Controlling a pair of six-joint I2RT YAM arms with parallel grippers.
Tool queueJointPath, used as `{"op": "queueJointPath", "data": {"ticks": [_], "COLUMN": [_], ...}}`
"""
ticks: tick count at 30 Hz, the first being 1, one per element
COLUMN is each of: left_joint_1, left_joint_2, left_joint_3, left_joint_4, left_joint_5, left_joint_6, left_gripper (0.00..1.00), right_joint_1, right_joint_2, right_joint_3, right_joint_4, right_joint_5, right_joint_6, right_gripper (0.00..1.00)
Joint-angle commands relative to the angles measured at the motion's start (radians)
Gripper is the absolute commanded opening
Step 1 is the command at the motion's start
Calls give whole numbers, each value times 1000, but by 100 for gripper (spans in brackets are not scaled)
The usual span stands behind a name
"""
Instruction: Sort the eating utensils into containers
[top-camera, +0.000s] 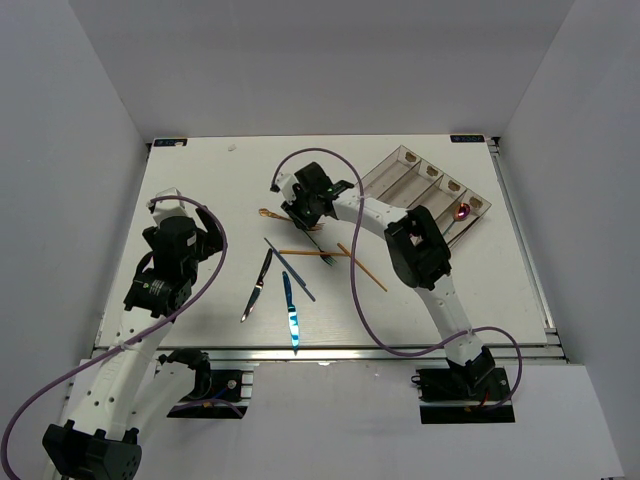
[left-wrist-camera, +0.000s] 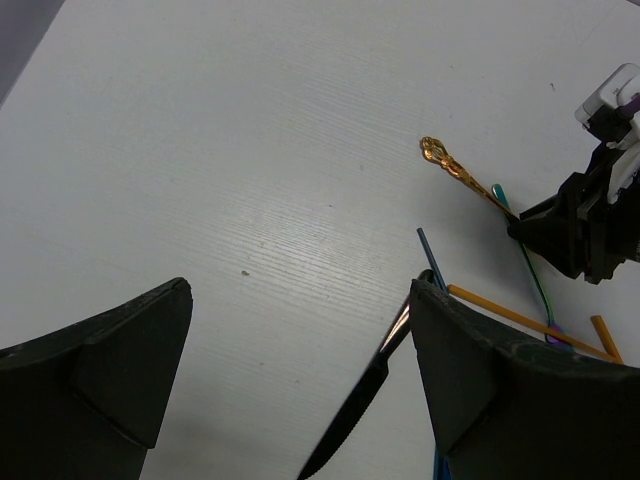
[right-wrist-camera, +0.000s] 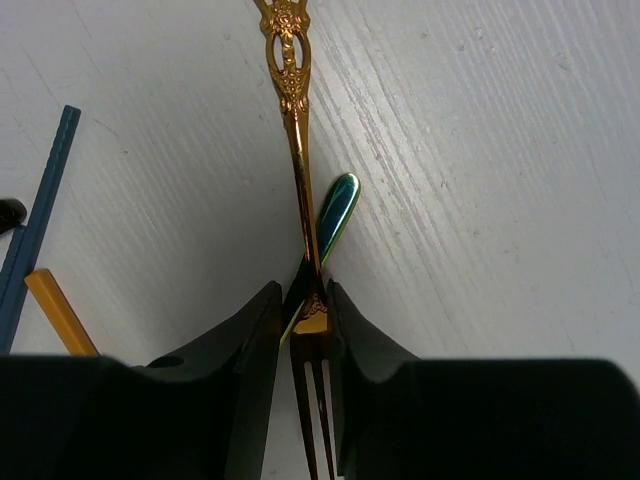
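Observation:
My right gripper (right-wrist-camera: 303, 300) is slightly open around the neck of an ornate gold fork (right-wrist-camera: 295, 130), low over the table. The fork's handle points away from it and crosses an iridescent green handle (right-wrist-camera: 335, 210) underneath. From above, this gripper (top-camera: 305, 222) and the gold fork (top-camera: 272, 214) are at table centre, left of the smoky four-compartment tray (top-camera: 430, 190). One compartment holds a purple spoon (top-camera: 462, 211). My left gripper (left-wrist-camera: 300, 300) is open and empty, hovering over bare table beside a black knife (left-wrist-camera: 360, 400).
A black knife (top-camera: 257, 290), a blue knife (top-camera: 290, 310), two blue chopsticks (top-camera: 290, 270) and two orange chopsticks (top-camera: 310, 251) (top-camera: 362, 268) lie loose near the front centre. The right arm's purple cable (top-camera: 355, 290) hangs over them. White walls enclose the table.

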Motion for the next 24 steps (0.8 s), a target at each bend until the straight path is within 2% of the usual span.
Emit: {"op": "queueJointPath", "data": {"ticks": [1,7,17,24], "left_joint_1": [3,3,3,3], "left_joint_2": [-3,-4,-6,-3], "left_joint_3": [-3,-1,-3,-3], "left_joint_4": [5,5,7,7], "left_joint_5": [2,3,7,9], "left_joint_6": [6,6,7,7], "left_gripper": [98,98,98,98], "right_joint_1": [-3,-3,-5,-3], "right_joint_2": [-74,-128,-36,-36], "right_joint_3": [-26,-40,53,4], "right_joint_4": [35,74,41,44], "right_joint_5": [-50,-50,-16,-22], "right_joint_6": [14,22,-12,-30], "right_gripper": [31,33,34,33]}}
